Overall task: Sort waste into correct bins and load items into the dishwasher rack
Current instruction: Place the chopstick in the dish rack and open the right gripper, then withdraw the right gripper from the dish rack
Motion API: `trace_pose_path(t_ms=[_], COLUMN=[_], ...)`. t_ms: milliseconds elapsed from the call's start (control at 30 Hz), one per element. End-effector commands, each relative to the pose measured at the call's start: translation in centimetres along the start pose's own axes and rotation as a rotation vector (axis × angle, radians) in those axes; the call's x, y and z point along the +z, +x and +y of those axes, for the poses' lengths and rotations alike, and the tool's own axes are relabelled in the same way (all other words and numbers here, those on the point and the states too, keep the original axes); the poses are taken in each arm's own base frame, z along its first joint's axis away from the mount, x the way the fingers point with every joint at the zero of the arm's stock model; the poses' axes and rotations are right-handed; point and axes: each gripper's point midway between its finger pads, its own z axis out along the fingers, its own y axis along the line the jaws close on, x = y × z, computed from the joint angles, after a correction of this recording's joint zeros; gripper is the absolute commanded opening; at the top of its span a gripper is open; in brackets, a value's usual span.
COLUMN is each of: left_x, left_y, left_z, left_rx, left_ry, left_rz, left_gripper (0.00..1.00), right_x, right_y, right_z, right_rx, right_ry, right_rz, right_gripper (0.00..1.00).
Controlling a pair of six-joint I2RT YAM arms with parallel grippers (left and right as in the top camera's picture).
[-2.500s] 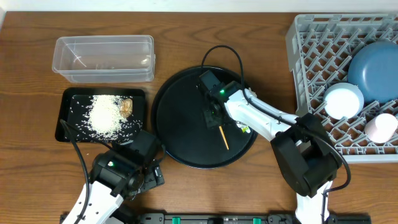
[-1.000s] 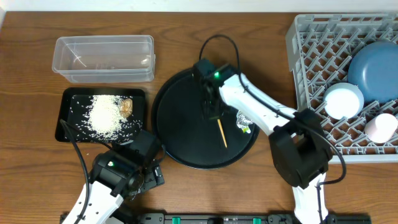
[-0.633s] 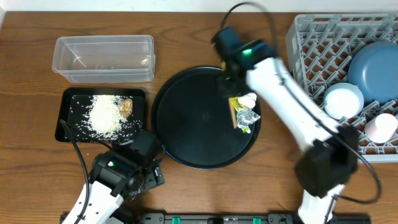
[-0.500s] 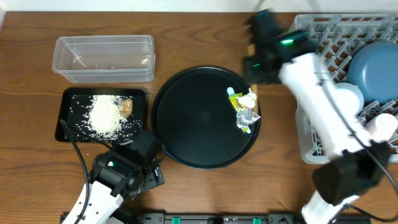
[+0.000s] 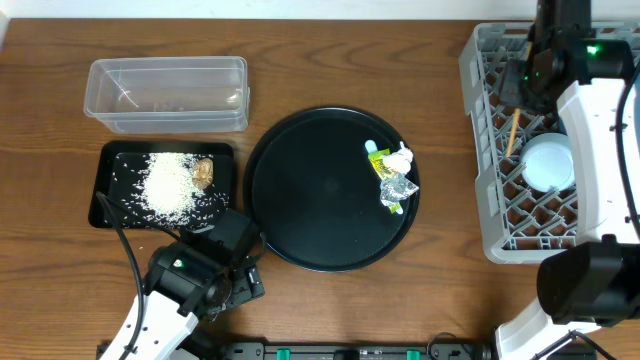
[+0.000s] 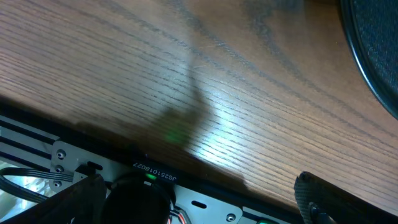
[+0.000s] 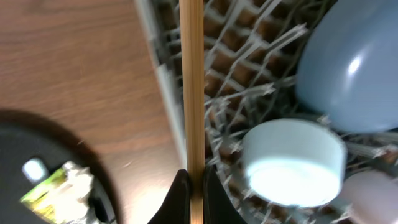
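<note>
My right gripper is clamped on the stick, which hangs over the rack edge near the white bowl. I'd lower it flat between peg rows, then release. Left gripper sits wide.

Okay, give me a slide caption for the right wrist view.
Right gripper shut on the chopstick, held over the dishwasher rack near its edge.

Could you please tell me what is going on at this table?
The right pincer is shut on the thin stick, holding it over the grey dishwasher rack, near the white bowl and blue plate already loaded. The left pincer sits open at the near edge of the table, holding nothing. Rice and a food lump lie in the black rectangular tray; wrappers lie on the round tray.
</note>
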Motion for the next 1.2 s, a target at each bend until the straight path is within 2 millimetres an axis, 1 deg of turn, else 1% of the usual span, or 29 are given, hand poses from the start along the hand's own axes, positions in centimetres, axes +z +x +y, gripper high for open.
trace_pose_path(t_ms=[0,133,267,367,533,600,700,733,833,867,900,933,967,1000,1167], left_x=[0.0,0.0,0.0,0.0,0.0,0.0,0.0,0.0,0.0,0.0,0.0,0.0,0.0,0.0,0.0], left_y=[-0.3,-0.3,-0.3,-0.3,-0.3,-0.3,-0.3,-0.3,-0.3,-0.3,-0.3,-0.3,-0.3,-0.3,-0.3], left_z=[0.4,0.4,0.4,0.4,0.4,0.4,0.4,0.4,0.4,0.4,0.4,0.4,0.4,0.4,0.4], left_rx=[-0.010,-0.010,-0.010,-0.010,-0.010,-0.010,-0.010,-0.010,-0.010,-0.010,-0.010,-0.010,-0.010,-0.010,-0.010], left_ry=[-0.018,-0.018,-0.018,-0.018,-0.017,-0.017,-0.017,-0.017,-0.017,-0.017,-0.017,-0.017,-0.017,-0.017,-0.017], left_rz=[-0.015,-0.015,-0.015,-0.015,-0.015,-0.015,-0.015,-0.015,-0.015,-0.015,-0.015,-0.015,-0.015,-0.015,-0.015], left_gripper=[0.98,0.98,0.98,0.98,0.98,0.98,0.98,0.98,0.98,0.98,0.98,0.98,0.98,0.98,0.98], right_x=[0.7,1.7,3.3,4.4,6.2,6.7,7.0,7.0,6.9,6.9,6.9,6.8,6.8,6.8,6.6], right_y=[-0.8,-1.3,-1.7,-1.5,-1.1,-0.8,-0.6,-0.5,-0.4,-0.2,0.0,0.1,0.2,0.2,1.0], right_z=[-1.5,-1.3,-1.6,-1.6,-1.0,-0.9,-0.5,-0.5,-0.2,0.0,0.3,0.4,0.6,0.7,1.6], right_rx=[-0.047,-0.047,-0.063,-0.077,-0.100,-0.106,-0.109,-0.108,-0.113,-0.119,-0.124,-0.129,-0.133,-0.135,-0.154], right_ry=[0.057,0.057,0.088,0.102,0.103,0.100,0.085,0.081,0.075,0.069,0.067,0.066,0.065,0.064,0.048], right_rz=[-0.014,-0.018,-0.015,0.003,0.035,0.050,0.062,0.062,0.068,0.074,0.079,0.081,0.083,0.084,0.109], right_gripper=[0.01,0.01,0.01,0.01,0.01,0.01,0.01,0.03,0.13,0.20,0.30,0.44,0.53,0.56,0.56])
